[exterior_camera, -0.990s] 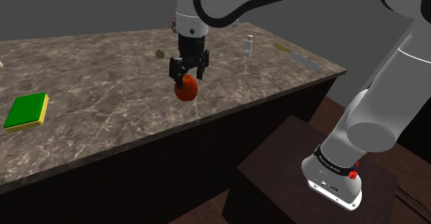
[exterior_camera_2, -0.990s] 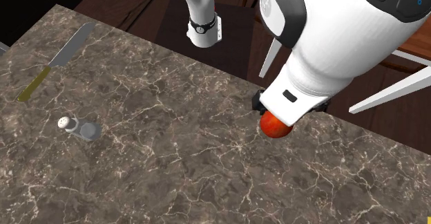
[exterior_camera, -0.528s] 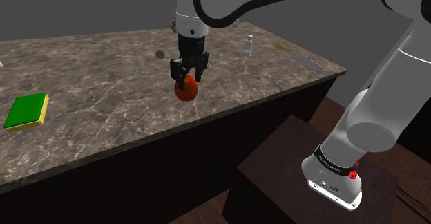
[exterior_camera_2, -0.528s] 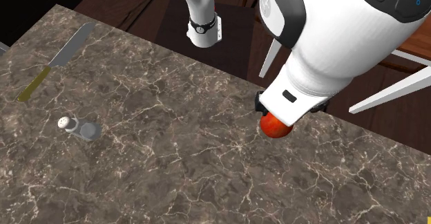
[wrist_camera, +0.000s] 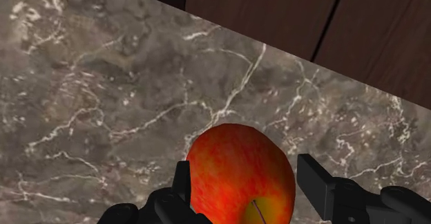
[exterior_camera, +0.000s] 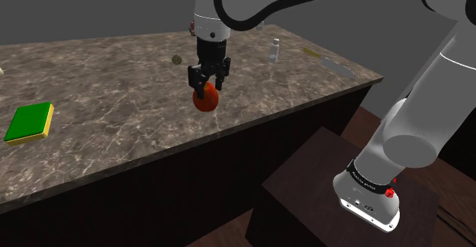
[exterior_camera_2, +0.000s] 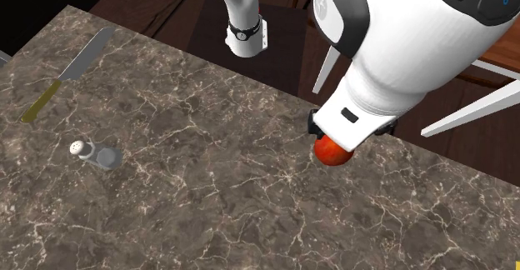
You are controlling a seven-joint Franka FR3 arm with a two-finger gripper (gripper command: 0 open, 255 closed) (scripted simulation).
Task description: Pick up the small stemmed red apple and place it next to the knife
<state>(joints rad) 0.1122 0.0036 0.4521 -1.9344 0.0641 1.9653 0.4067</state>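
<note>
The black gripper (exterior_camera: 206,84) is pointing straight down, its fingers (wrist_camera: 315,179) clasping the red apple (wrist_camera: 238,178) from both sides, with the stem facing up toward the hand. The apple is sitting low over the marble countertop (exterior_camera_2: 208,185), near the edge by the stand (exterior_camera: 305,178). The knife (exterior_camera_2: 71,70) is lying well apart, beyond a shaker (exterior_camera_2: 93,152).

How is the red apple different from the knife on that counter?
The round red apple is plump; the grey-bladed, olive-handled knife is long and flat. The apple is clasped by the black two-finger tool; the knife lies untouched, far from it. Both are on the brown marbled counter.
</note>
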